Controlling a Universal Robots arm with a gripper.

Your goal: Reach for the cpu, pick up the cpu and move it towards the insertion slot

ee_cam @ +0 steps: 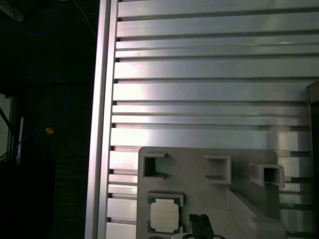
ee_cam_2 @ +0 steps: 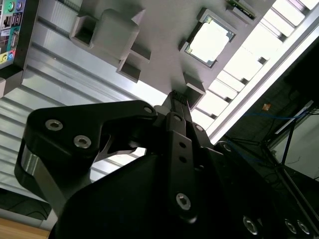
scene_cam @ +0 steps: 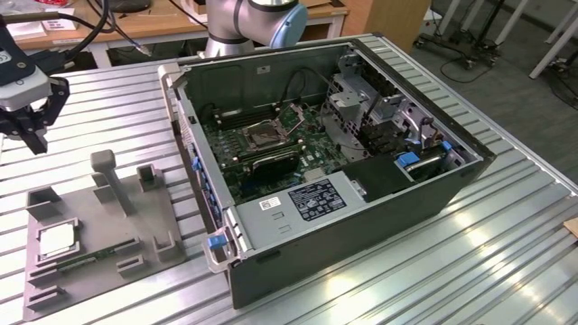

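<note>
The tool (scene_cam: 34, 141) hangs above the tabletop (scene_cam: 118, 108), fingers closed together and empty. The cpu (scene_cam: 56, 240) lies in the grey tray (scene_cam: 108, 233) near it. The slot (scene_cam: 264, 135) sits inside the open case (scene_cam: 361, 223).

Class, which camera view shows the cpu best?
The second wrist view: the cpu shows whole, its pale face and rim plain. The first wrist view also shows its face; the exterior view sees it at a slant.

Open computer case (scene_cam: 361, 230) on slatted metal table (scene_cam: 505, 257).
To the exterior view's left of the case lies a grey tray (scene_cam: 108, 227) with a green memory stick (scene_cam: 91, 258).
</note>
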